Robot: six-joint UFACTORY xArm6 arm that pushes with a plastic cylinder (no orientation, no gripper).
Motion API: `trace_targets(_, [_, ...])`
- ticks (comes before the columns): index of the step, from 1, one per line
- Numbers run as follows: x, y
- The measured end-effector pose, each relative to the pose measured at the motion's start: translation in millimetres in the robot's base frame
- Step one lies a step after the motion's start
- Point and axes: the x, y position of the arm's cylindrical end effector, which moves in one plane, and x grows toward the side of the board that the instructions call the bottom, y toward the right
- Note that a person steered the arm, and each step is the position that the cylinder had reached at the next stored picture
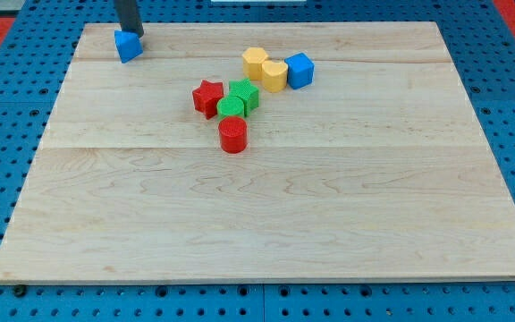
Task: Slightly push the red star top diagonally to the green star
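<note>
The red star (207, 97) lies on the wooden board (266, 224), left of the middle cluster. The green star (245, 91) is just to its right, with a second green block (231, 107) touching both. My tip (133, 34) is far off at the view's top left, right behind a small blue block (128, 46). It is well to the left of and above the red star, with bare board between them.
A red cylinder (232, 135) sits just below the green blocks. Two yellow blocks (256, 62) (274, 75) and a blue cube (299, 70) lie above and right of the green star. Blue pegboard (7, 143) surrounds the board.
</note>
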Motion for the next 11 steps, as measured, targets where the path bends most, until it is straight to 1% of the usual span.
trace_targets(1, [0.0,2.4])
trace_targets(2, [16.3,94.4])
trace_targets(3, [23.5,131.9])
trace_targets(4, [71.4,190.8])
trace_targets(5, [109.1,216.2])
trace_targets(6, [100.3,202.7])
trace_targets(7, [91.9,133.2])
trace_targets(8, [132.7,78.2])
trace_targets(9, [183.2,86.4])
trace_targets(10, [173.2,137.3])
trace_targets(11, [131.9,138.0])
